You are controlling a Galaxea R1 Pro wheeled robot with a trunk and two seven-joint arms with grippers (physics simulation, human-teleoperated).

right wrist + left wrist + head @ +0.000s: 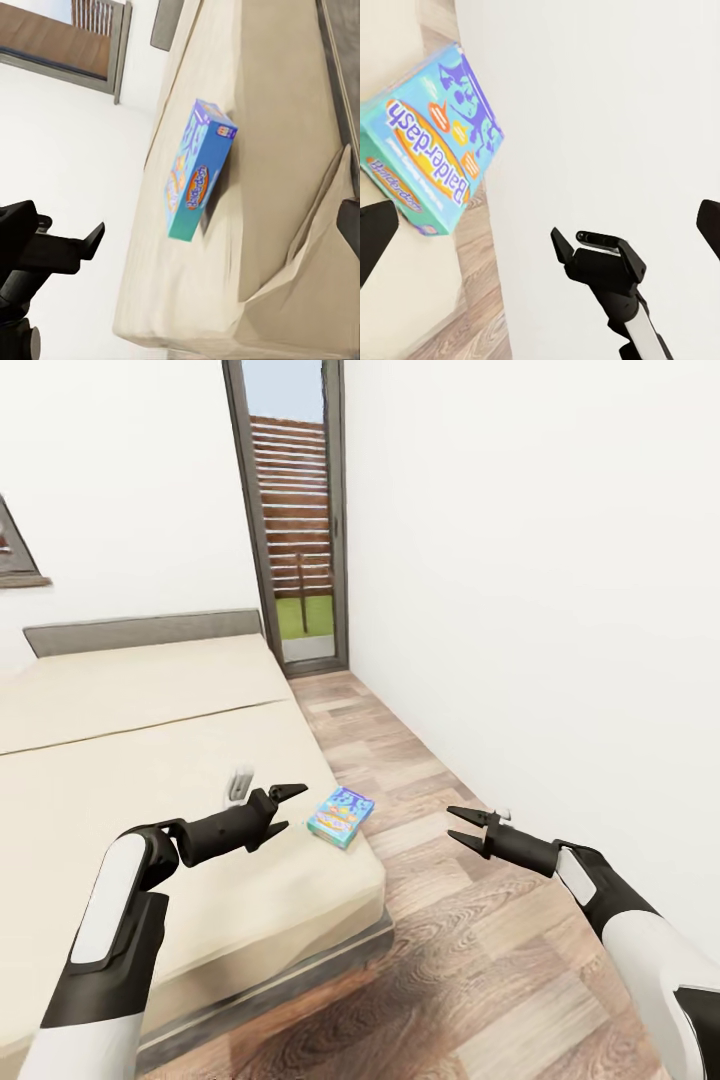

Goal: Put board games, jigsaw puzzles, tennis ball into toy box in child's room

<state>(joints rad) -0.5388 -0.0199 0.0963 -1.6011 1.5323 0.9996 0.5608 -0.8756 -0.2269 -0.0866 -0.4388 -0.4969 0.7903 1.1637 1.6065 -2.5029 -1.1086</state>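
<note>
A board game (341,816), a teal box with "Balderdash" lettering, lies flat on the beige bed (130,760) close to its right edge. The left wrist view (431,142) and the right wrist view (196,174) both show this game box up close. My left gripper (289,808) hovers open over the mattress just left of the box, not touching it. Over the wood floor to the right of the bed, my right gripper (452,826) is open and holds nothing. The small pale object (240,781) behind the left gripper is part of my left arm.
A tall grey-framed window (290,510) closes the far end of a narrow strip of plank floor (450,960) between the bed and the white right-hand wall (560,610). A grey headboard (140,630) runs along the back of the bed.
</note>
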